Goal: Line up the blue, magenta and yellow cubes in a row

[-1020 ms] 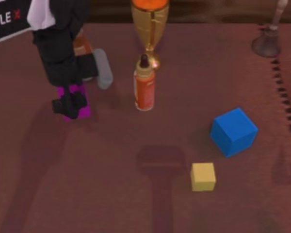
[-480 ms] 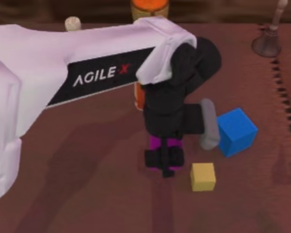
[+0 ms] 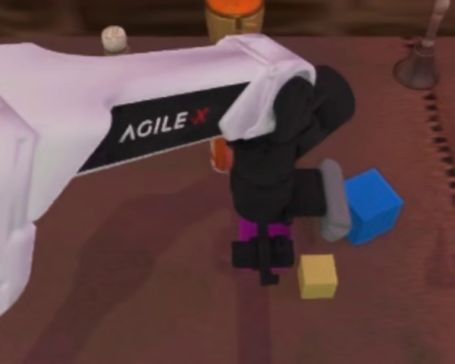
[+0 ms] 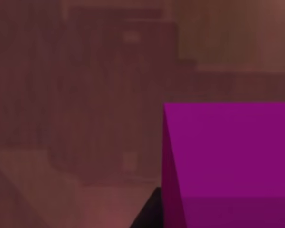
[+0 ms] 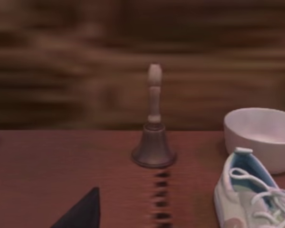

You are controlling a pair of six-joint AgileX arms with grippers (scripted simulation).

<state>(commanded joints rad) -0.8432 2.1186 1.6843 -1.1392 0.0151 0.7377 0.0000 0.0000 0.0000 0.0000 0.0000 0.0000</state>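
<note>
Gripping magenta cube [image 3: 250,227], left gripper [image 3: 263,258] fingers closed on it; yellow cube [image 3: 318,275] just right, blue cube [image 3: 373,205] beyond; right gripper unseen.

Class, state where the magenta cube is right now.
In the top view, the magenta cube sits mid-table in the left pincer, just left of the yellow cube.

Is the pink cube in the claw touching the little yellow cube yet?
Apart. In the top view, brown table shows between the magenta cube, held in the left claw, and the yellow cube.
</note>
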